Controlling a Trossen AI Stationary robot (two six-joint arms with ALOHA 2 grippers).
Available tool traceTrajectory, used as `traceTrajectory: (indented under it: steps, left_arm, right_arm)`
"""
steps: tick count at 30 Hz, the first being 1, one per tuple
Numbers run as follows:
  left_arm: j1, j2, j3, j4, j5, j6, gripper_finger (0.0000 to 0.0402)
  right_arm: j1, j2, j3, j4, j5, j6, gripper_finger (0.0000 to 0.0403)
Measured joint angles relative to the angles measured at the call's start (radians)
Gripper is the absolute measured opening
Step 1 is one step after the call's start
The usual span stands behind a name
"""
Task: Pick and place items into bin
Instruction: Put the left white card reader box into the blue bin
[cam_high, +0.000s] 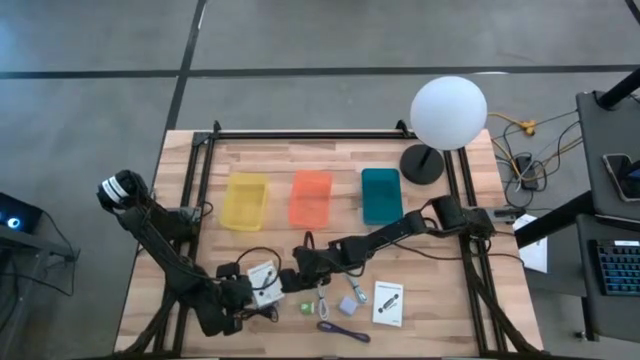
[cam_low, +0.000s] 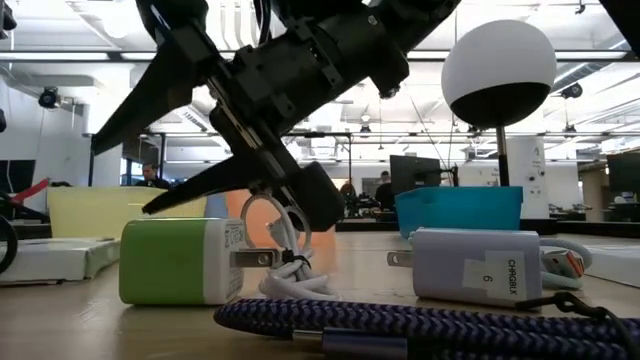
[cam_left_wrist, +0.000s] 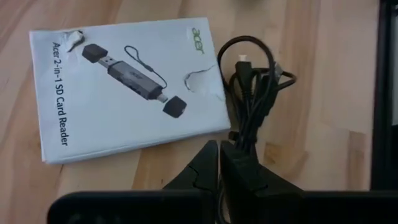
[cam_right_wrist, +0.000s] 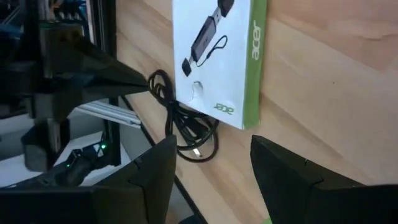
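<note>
The white printed box (cam_left_wrist: 124, 93) lies flat on the table, with the bundled black cord (cam_left_wrist: 252, 99) beside its edge. My left gripper (cam_left_wrist: 221, 165) is shut above that cord's near end. My right gripper (cam_right_wrist: 211, 168) is open and hovers a little off the box (cam_right_wrist: 217, 56) and cord (cam_right_wrist: 186, 130), fingers pointing at them. Near the front edge lie a green block (cam_low: 180, 262), a white cord (cam_low: 285, 245), a lavender cube (cam_low: 475, 265), a purple cord (cam_low: 420, 330), a grey-white bundled cord and a second white card (cam_high: 388, 302). My left gripper is empty above the end of the black cord bundle, its two fingers closed, coming down at a slant. The bundle lies slack on the table beside the box.
Yellow (cam_high: 247, 200), orange (cam_high: 310, 197) and teal (cam_high: 381, 195) bins stand in a row across the middle of the table. The white globe lamp (cam_high: 448, 112) stands at the far right corner. Both arms crowd the near left part of the table.
</note>
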Motion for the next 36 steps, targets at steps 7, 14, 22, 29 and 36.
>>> traceTrajectory:
  steps: [7, 14, 22, 29, 36]
  left_arm:
    - [-0.002, -0.035, 0.002, -0.03, 0.0, -0.003, 0.0002]
    - [-0.005, -0.043, -0.039, -0.179, 0.063, -0.201, 0.0002]
    - [-0.005, -0.046, -0.123, 0.067, 0.041, -0.447, 0.0002]
    - [-0.005, -0.037, -0.151, 0.075, 0.004, -0.608, 0.0002]
    - [0.016, -0.002, -0.164, 0.077, -0.009, -0.627, 0.0002]
  right_arm:
    - [-0.014, 0.0, -0.001, -0.016, 0.043, -0.095, 0.0191]
    - [-0.032, 0.0, 0.006, -0.015, 0.05, -0.566, 0.0191]
    - [-0.023, 0.0, 0.006, -0.03, 0.027, -0.856, 0.0148]
    - [-0.023, -0.001, 0.006, -0.121, 0.023, -0.955, 0.0051]
    - [-0.035, -0.002, 0.029, -0.15, 0.07, -1.022, 0.0009]
